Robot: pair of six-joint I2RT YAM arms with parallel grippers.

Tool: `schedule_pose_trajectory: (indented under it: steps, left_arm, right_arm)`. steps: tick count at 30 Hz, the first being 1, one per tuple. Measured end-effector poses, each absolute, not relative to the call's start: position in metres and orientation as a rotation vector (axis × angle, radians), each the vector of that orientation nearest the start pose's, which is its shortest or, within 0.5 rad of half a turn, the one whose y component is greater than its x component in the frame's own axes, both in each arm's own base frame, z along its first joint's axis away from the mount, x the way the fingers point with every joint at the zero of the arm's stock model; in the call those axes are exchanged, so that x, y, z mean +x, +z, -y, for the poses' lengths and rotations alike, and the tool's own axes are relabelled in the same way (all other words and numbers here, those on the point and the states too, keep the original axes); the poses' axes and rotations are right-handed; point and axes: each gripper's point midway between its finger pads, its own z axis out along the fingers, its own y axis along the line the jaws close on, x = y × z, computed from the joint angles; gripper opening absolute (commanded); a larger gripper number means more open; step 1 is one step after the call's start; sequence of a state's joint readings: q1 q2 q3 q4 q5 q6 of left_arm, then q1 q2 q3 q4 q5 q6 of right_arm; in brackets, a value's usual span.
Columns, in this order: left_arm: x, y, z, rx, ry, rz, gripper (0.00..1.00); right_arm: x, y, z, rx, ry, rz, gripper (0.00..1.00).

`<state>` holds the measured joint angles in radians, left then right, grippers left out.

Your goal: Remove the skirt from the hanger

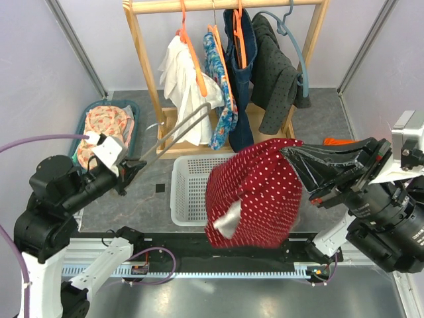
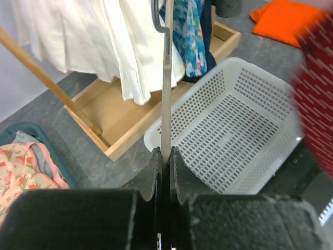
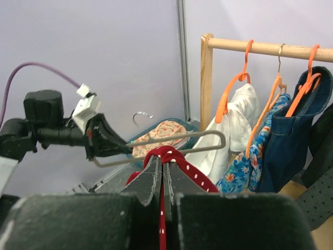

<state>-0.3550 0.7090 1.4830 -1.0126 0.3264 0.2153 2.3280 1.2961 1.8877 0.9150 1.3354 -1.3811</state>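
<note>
Skirt (image 1: 255, 189) whole from above, left wrist shows hanger (image 2: 166, 94) clamped

The light is bright, soft and even, with only faint shadows on the gray table (image 1: 132, 205), and the top picture is sharp, but the red skirt (image 2: 317, 94) is smeared in the left wrist picture and the close black fingers (image 3: 148, 179) look fuzzy.

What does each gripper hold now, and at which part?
Left gripper: the grey hanger, pinched at one end. Right gripper: the red dotted skirt, by a fold at its top.
</note>
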Motion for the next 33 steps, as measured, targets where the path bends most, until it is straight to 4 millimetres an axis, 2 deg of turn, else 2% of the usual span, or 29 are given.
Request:
schedule_pose_trajectory:
  steps: [7, 10, 13, 17, 21, 25, 29, 33]
  left_arm:
    - [0.126, 0.386, 0.105, 0.781, -0.426, -1.689, 0.02]
    - [0.119, 0.382, 0.102, 0.782, -0.426, -1.699, 0.02]
    - [0.116, 0.386, 0.099, 0.772, -0.415, -1.688, 0.02]
    - [0.113, 0.407, 0.09, 0.729, -0.368, -1.64, 0.02]
    - [0.12, 0.428, 0.075, 0.634, -0.285, -1.596, 0.02]
    - [0.134, 0.442, 0.059, 0.53, -0.198, -1.581, 0.02]
    - [0.148, 0.451, 0.047, 0.442, -0.127, -1.586, 0.02]
    - [0.158, 0.455, 0.041, 0.395, -0.096, -1.596, 0.02]
  right_arm:
    - [0.051, 0.632, -0.236, -0.391, 0.683, -1.291, 0.0]
    - [0.066, 0.63, -0.245, -0.353, 0.628, -1.284, 0.0]
    - [0.086, 0.626, -0.25, -0.301, 0.574, -1.296, 0.0]
    - [0.117, 0.618, -0.264, -0.227, 0.474, -1.324, 0.0]
    - [0.145, 0.602, -0.294, -0.234, 0.384, -1.332, 0.0]
    - [0.178, 0.576, -0.318, -0.292, 0.313, -1.351, 0.0]
    - [0.208, 0.556, -0.324, -0.316, 0.295, -1.381, 0.0]
    - [0.224, 0.534, -0.326, -0.324, 0.306, -1.416, 0.0]
